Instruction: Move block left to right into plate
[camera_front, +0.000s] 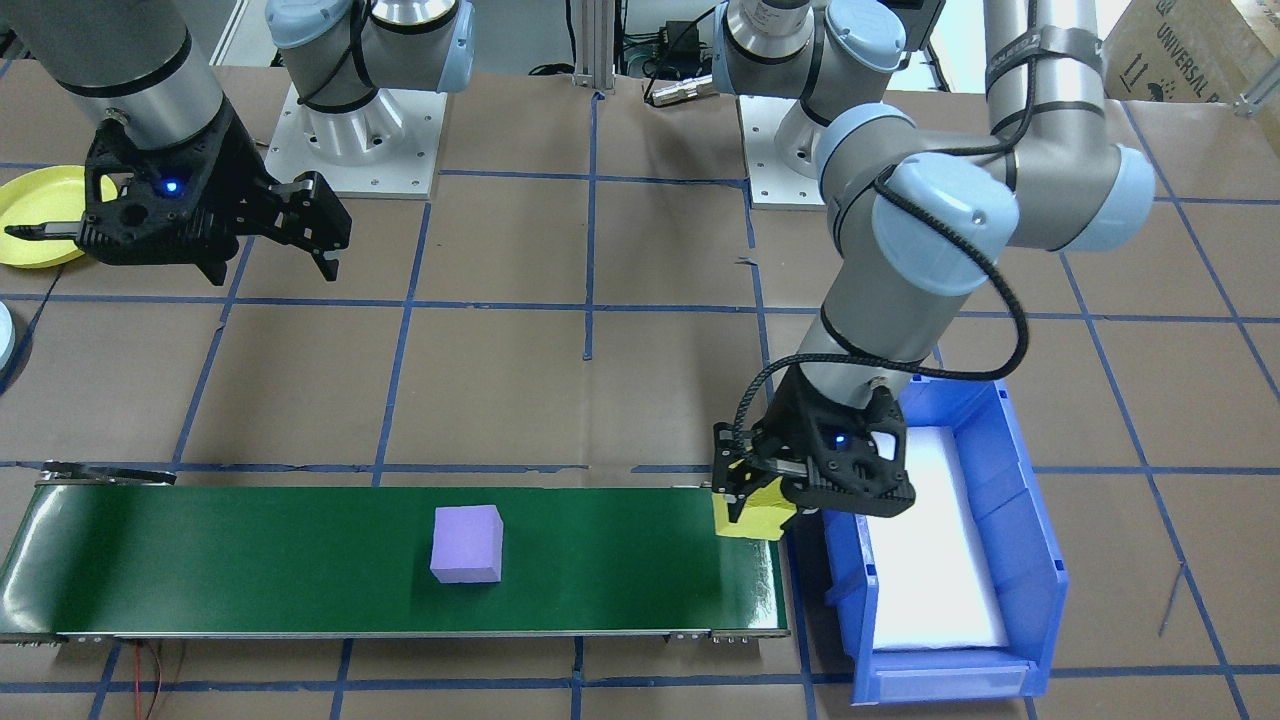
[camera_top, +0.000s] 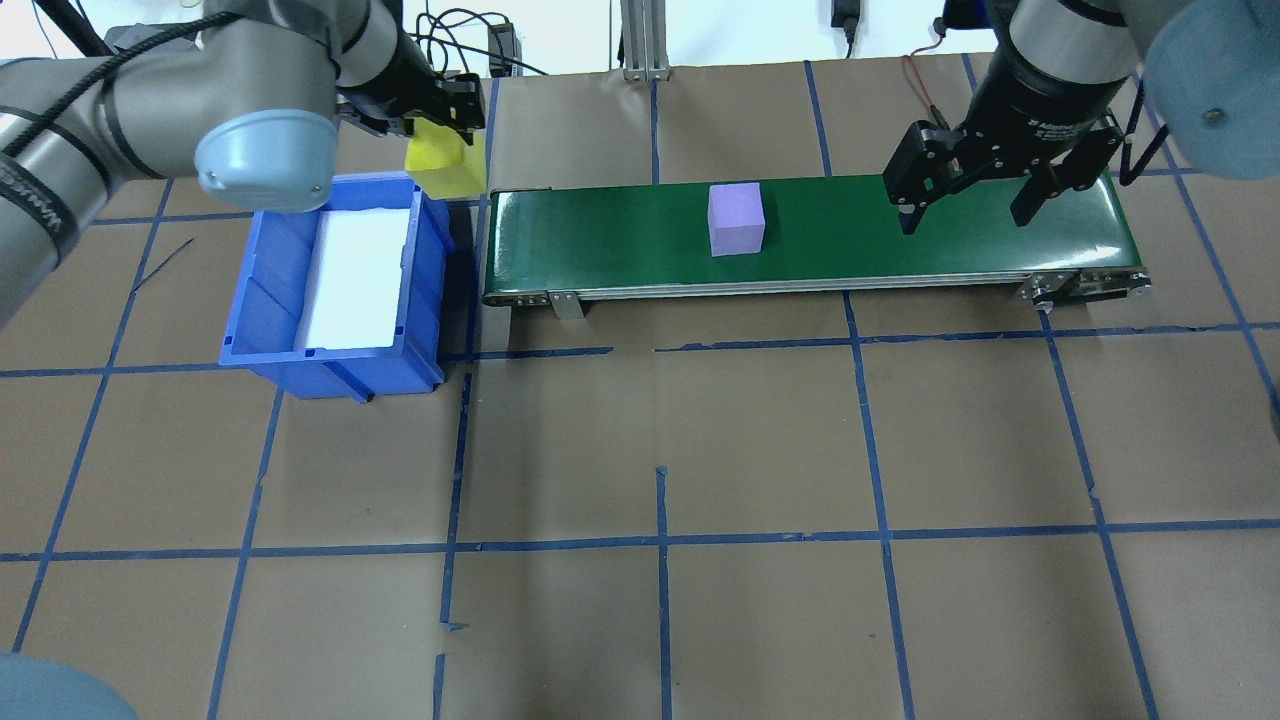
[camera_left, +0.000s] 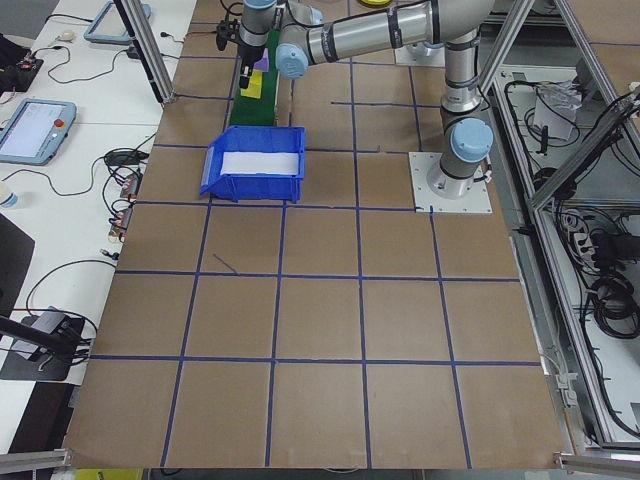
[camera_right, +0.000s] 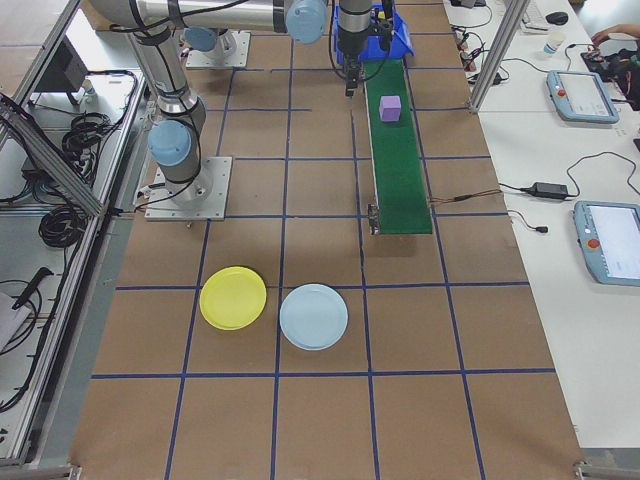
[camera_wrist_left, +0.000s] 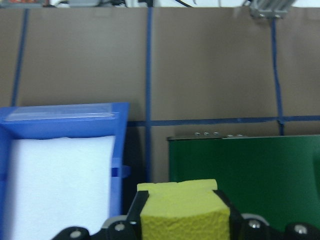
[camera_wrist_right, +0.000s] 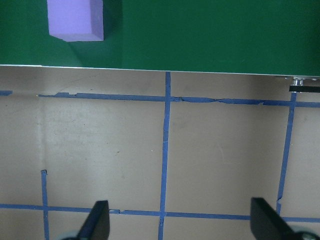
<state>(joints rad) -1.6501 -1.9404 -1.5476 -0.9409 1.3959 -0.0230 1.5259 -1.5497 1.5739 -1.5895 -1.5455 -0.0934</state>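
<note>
My left gripper is shut on a yellow foam block, held just over the end of the green conveyor belt beside the blue bin. The left wrist view shows the yellow block clamped between the two fingers. A purple block sits on the belt near its middle. My right gripper hangs open and empty above the table by the belt's other end, with the purple block at the top left of its wrist view. The yellow plate lies on the table beyond the belt's right end.
A blue bin lined with white foam stands against the belt's left end. A light blue plate lies next to the yellow one. Blue tape lines grid the brown table.
</note>
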